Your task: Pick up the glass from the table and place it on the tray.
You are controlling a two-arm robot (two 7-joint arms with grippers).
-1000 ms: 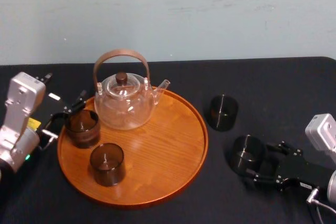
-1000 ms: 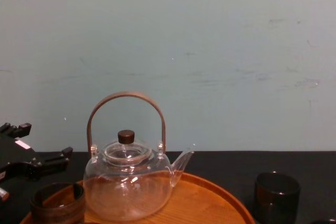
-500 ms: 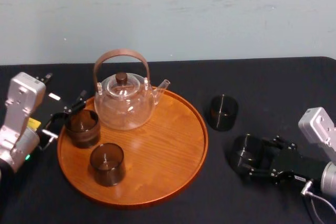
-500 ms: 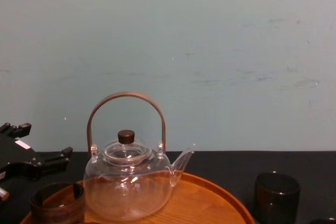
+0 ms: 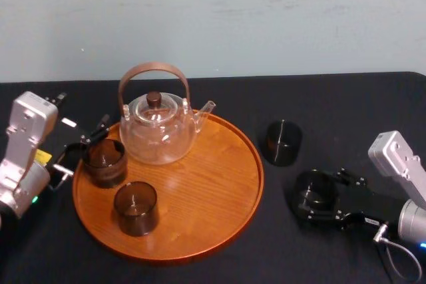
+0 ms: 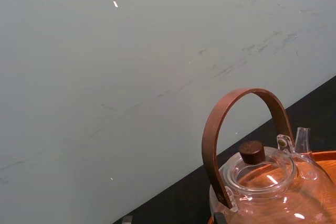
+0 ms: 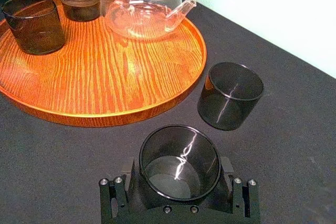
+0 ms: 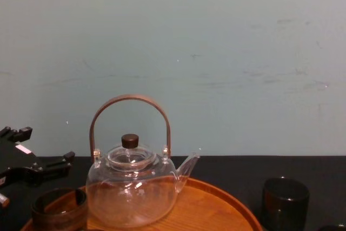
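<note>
Right hand [image 7: 179,174] around glass [image 7: 181,145], beside tray [image 7: 115,72]

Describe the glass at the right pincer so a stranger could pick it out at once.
Find the round wooden tray on the black table. Off it, to the robot's right, stand two dark glasses. The wanted glass is the nearer one, sitting inside the right pincer; the farther glass stands free.
</note>
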